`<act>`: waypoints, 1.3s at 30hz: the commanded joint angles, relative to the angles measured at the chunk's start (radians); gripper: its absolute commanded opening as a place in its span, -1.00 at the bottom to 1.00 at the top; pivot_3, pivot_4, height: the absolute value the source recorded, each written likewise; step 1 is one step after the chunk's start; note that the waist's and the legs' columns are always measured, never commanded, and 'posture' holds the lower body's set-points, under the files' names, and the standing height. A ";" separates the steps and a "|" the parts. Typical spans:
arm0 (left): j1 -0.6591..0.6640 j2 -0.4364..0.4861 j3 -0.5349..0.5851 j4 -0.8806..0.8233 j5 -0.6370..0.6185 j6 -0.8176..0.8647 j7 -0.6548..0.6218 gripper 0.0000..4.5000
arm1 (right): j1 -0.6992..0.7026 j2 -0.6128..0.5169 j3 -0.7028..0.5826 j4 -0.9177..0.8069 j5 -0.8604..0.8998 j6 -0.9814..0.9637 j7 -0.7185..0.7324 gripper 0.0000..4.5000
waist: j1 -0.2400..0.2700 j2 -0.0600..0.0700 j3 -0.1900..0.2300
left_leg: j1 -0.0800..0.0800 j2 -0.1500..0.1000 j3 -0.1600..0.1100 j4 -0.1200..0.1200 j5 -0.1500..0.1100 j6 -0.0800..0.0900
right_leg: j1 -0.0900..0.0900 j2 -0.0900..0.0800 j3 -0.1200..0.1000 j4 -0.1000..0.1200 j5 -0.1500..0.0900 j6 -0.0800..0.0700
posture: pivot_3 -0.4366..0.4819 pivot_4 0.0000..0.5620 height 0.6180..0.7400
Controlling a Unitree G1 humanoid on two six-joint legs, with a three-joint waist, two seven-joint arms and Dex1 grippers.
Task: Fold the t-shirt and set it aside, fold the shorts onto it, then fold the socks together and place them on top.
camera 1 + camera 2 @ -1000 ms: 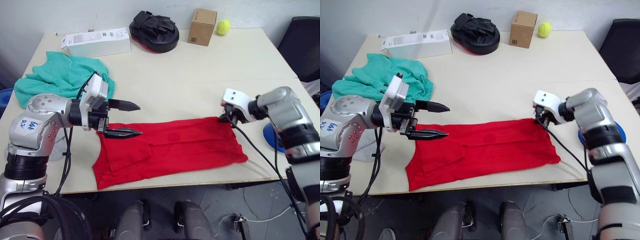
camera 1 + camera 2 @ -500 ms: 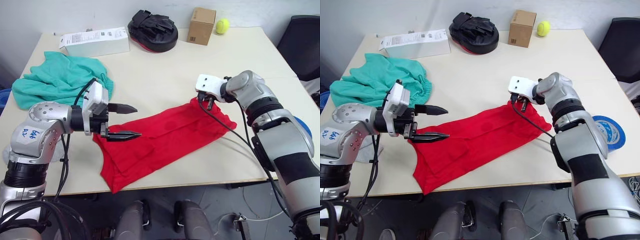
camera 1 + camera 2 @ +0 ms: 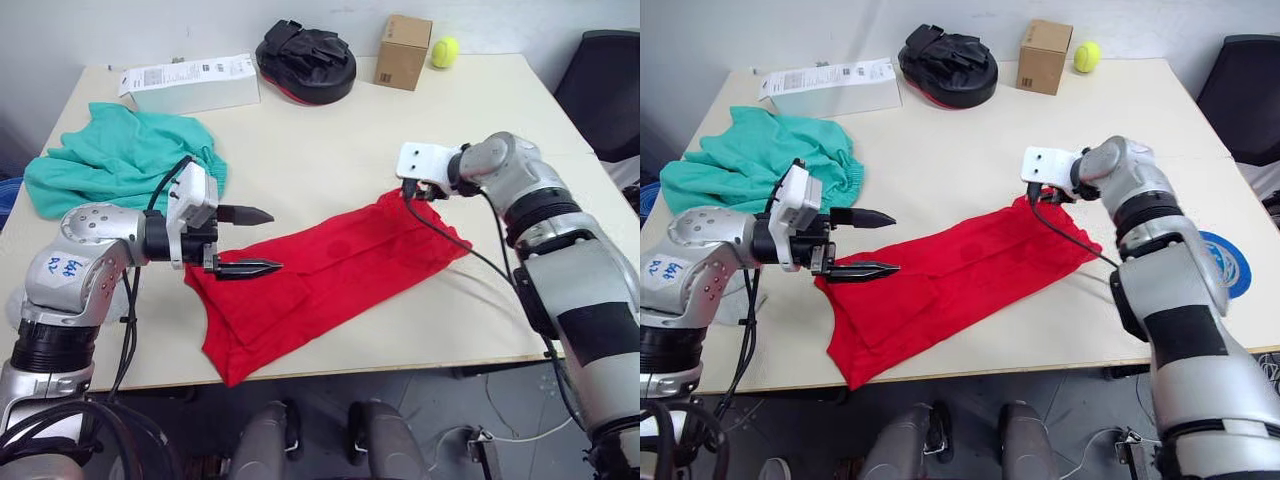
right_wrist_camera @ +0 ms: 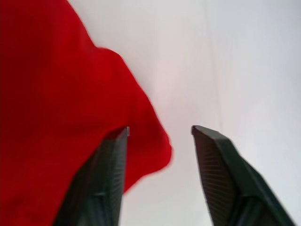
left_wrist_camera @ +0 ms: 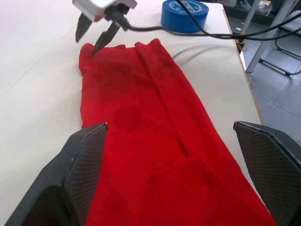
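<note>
On your left, the shorts (image 3: pixel 118 153) lie bunched on the pale table (image 3: pixel 330 130). Your left gripper (image 3: pixel 247 241), fingers apart, hovers at the t-shirt (image 3: pixel 320 275), which lies diagonally along the near edge. The right gripper (image 5: pixel 96 34), jaws parted, touches its far corner; a blue tape roll (image 3: pixel 1222 262) lies rightmost.

One t-shirt (image 3: pixel 320 275), one shorts (image 3: pixel 120 155), two boxes (image 3: pixel 405 52), one ball (image 3: pixel 445 52).
</note>
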 commanded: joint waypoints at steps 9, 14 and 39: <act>-0.149 0.041 -0.129 0.370 0.184 -0.180 -0.185 1.00 | 0.635 -0.430 -0.280 -1.055 0.304 0.116 0.315 0.99 | 0.027 0.000 0.001 | 0.000 0.000 0.000 0.000 0.000 0.000 | 0.000 0.000 -0.001 -0.001 -0.001 0.001 | -0.05 -0.47 1.00; -0.265 0.025 -0.198 0.628 0.304 -0.273 -0.247 1.00 | 0.937 -0.547 -0.401 -1.281 0.358 0.077 0.310 0.99 | 0.027 0.000 0.001 | 0.000 0.000 0.001 0.002 0.000 0.001 | 0.001 0.000 0.000 -0.006 -0.001 0.001 | -0.05 -0.47 1.00; -0.443 -0.110 -0.294 1.055 0.558 -0.325 -0.379 -0.10 | 0.808 -0.378 -0.177 -0.900 0.075 -0.285 0.038 0.72 | 0.019 -0.004 0.001 | 0.002 0.000 0.001 0.005 0.000 0.002 | 0.001 -0.002 -0.001 0.000 -0.001 0.001 | -0.05 -0.47 1.00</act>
